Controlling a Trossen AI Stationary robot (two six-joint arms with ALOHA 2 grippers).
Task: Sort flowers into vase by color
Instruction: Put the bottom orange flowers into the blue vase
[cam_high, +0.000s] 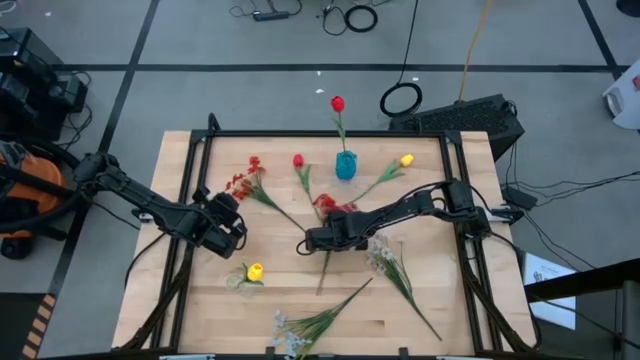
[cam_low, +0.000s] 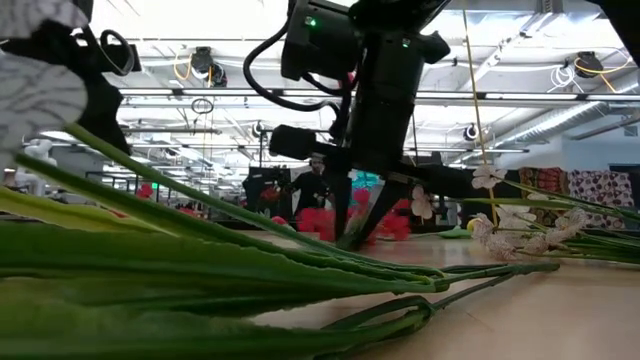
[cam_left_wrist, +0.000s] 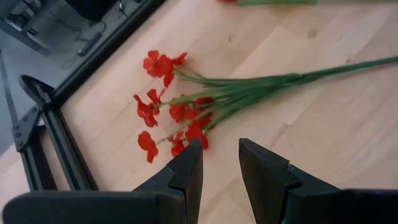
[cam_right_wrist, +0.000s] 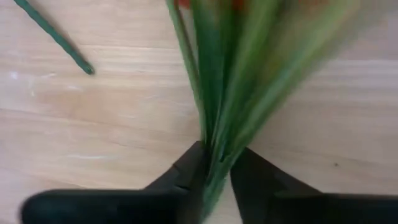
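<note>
A: Take the teal vase (cam_high: 346, 165) as the landmark. What is each arm doing?

B: The right gripper (cam_high: 318, 239) sits on the near side of the vase, toward the table's front edge, close to the centre. In its wrist view the jaws pinch narrow around the green stems of a red flower spray (cam_high: 327, 205), whose blooms lie between the gripper and the vase. The left gripper (cam_left_wrist: 219, 163) hangs well off to the vase's left, jaws apart and empty, with another red spray (cam_left_wrist: 166, 112) lying just beyond its fingertips.

A: And the rest of the flowers?

B: One red bud (cam_high: 338, 104) already stands in the teal vase. A red bud (cam_high: 298, 161) lies just left of it, a yellow bud (cam_high: 405, 160) just right. A yellow bud (cam_high: 254, 271) rests in the clear glass vase (cam_high: 240, 283), well to the front-left. Pale blossom sprays (cam_high: 385, 258) lie at the front.

A: What could go wrong?

B: I judge the grip is the weak point. Several thin stems bundle between the fingers, so one may slip out during lifting. The spray is long; swinging it toward the vase could knock the light vase over or dislodge the bud inside. Its splayed stems may also snag on the rim.
</note>
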